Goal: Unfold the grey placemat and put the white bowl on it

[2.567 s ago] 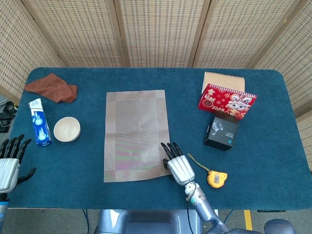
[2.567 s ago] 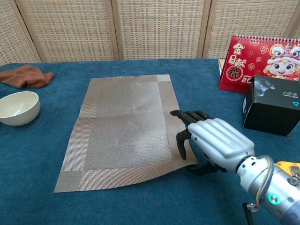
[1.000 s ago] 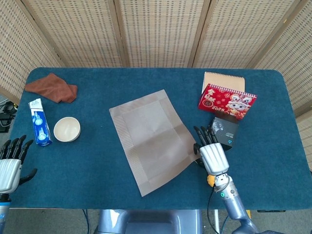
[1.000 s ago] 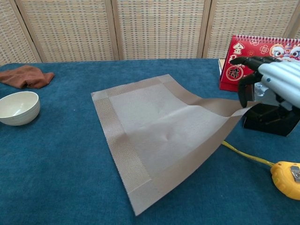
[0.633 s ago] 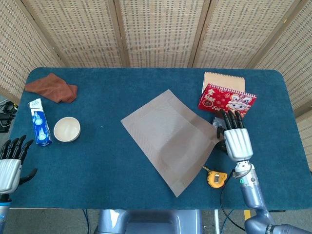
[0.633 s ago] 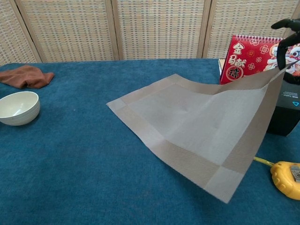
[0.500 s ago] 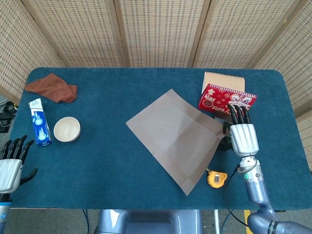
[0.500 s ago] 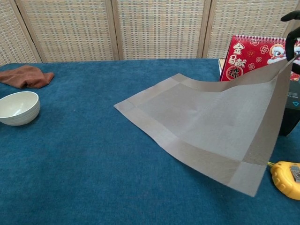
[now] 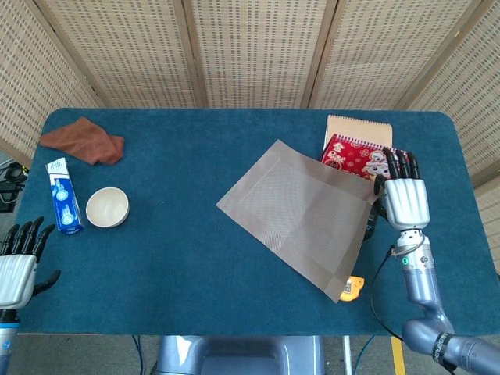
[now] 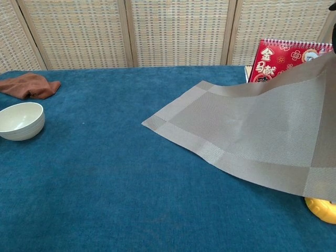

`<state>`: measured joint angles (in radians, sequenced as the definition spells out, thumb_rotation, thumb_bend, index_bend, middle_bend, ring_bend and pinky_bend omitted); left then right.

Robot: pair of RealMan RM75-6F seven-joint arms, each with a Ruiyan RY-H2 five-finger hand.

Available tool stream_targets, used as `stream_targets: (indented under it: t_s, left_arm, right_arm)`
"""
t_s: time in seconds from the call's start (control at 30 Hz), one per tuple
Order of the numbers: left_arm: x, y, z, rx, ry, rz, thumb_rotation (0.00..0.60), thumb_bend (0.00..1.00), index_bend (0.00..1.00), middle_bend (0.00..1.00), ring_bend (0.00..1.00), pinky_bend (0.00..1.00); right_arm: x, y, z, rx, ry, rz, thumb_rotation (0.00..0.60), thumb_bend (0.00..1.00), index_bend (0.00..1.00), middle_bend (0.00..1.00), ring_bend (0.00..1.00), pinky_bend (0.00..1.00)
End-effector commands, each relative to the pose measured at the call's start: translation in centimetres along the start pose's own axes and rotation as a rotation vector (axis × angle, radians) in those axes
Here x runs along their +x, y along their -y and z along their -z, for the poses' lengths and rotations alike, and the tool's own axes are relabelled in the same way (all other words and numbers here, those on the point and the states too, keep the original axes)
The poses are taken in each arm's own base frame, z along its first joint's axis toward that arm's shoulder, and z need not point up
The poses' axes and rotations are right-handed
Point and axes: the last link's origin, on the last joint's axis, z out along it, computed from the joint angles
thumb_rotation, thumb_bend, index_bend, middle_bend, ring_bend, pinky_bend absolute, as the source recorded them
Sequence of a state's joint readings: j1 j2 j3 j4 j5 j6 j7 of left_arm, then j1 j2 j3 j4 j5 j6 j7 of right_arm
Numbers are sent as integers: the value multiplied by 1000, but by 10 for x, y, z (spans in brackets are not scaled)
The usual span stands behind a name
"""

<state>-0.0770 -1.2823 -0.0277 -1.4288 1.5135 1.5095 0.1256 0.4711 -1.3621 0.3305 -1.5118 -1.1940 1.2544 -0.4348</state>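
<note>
head view — right hand [image 9: 406, 203] lifts placemat [image 9: 301, 215] edge.

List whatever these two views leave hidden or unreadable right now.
- Black box: covered by the lifted placemat in both views.
- Tape measure: partly under the placemat's corner in both views.
- Right hand: its hold on the placemat is hidden in the head view; cut off by the chest view's edge.
- Left hand: partly cut off, head view only.
- Blue carton: print too small.

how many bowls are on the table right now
1. The white bowl sits near the table's left edge, beside the blue-and-white box and below the brown cloth. The lifted grey placemat covers part of the right side, so something could be hidden there.
</note>
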Motion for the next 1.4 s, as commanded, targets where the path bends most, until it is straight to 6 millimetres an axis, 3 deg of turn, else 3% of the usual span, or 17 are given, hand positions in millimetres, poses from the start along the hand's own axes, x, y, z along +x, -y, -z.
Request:
stream_targets:
  t_s: [0.03,0.13,0.27,0.47,0.87,1.03,1.27,1.4]
  left_arm:
    - [0,0,0,-1,0,0,600,215,104,0,0,0]
    - [-1,-1,0,-2,4,-2,600,215,104,0,0,0]
    - [-1,-1,0,-4,2,-3,600,215,101,0,0,0]
    - [0,-1,0,-6,-6,-2,600,215,94,0,0,0]
    - [3,-9,-11,-43,-3,37,600,215,92,0,0,0]
    - [16,-21,-35,-92,-25,33,600,215,97,0,0,0]
    - [33,-46,-73,-166,-68,34,600,208,143,0,0,0]
    - [34,-69,-100,-217,-62,25,600,100,141,0,0,0]
  right_arm:
    - [-1,-4,2,-11,10,14,600,382,463,7,0,0]
    - [3,-11,7,-40,11,-8,600,325,225,0,0,0]
    - [8,-17,16,-38,-2,-45,600,279,108,0,0,0]
    - [12,-28,38,-12,-37,-73,600,232,83,0,0,0]
    - [10,-74,132,-18,-48,-170,600,166,76,0,0,0]
    - [12,-82,146,-19,-56,-194,600,166,80,0,0,0]
    - [14,-84,148,-10,-51,-216,600,164,89,0,0,0]
    - [17,-83,149,-2,-55,-233,600,163,89,0,0,0]
